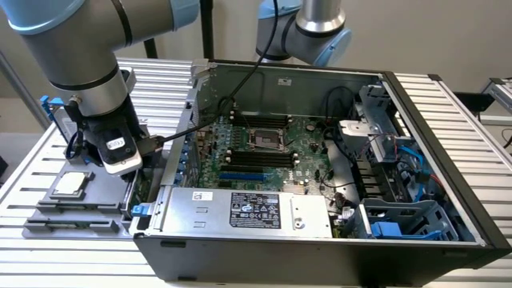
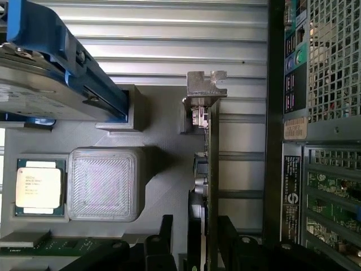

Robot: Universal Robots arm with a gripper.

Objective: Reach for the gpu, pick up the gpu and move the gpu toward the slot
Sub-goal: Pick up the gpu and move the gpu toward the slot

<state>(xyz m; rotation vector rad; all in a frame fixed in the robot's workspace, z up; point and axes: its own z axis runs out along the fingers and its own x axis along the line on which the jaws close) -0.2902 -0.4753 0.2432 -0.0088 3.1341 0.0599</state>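
Jaws: nearest your wrist camera, two dark prongs spread apart, one on each side of the gpu (image 2: 210, 169); you can see bare grey between one prong and the card, so they are not clamped on anything
Gpu: stands on its long edge in the grey holder (image 2: 163, 130), so you see it as a thin dark and green blade
Bracket (image 2: 206, 84): silver metal, at the end of the card farthest from the jaws
Where the card is: outside the computer case (image 1: 280, 264), just beside its rear panel (image 2: 327, 68) with the grille and ports
Arm (image 1: 72, 48): reaches down over the holder at the exterior view's left of the case
Holder: lies flat on your slatted metal bench (image 1: 464, 120), a short gap away from the case
Chip (image 2: 38, 186): small, square and silver, flat in its own pocket of the holder, well apart from the card
Hard drive (image 2: 45, 84): silver with blue rails, propped in the holder beyond the chip
Case: lies open on its side, motherboard (image 1: 272, 144) facing up
Blue slot (image 1: 242, 176): on the motherboard near the power supply (image 1: 240, 210), with no card in it
Second arm (image 1: 320, 30): stands behind the case
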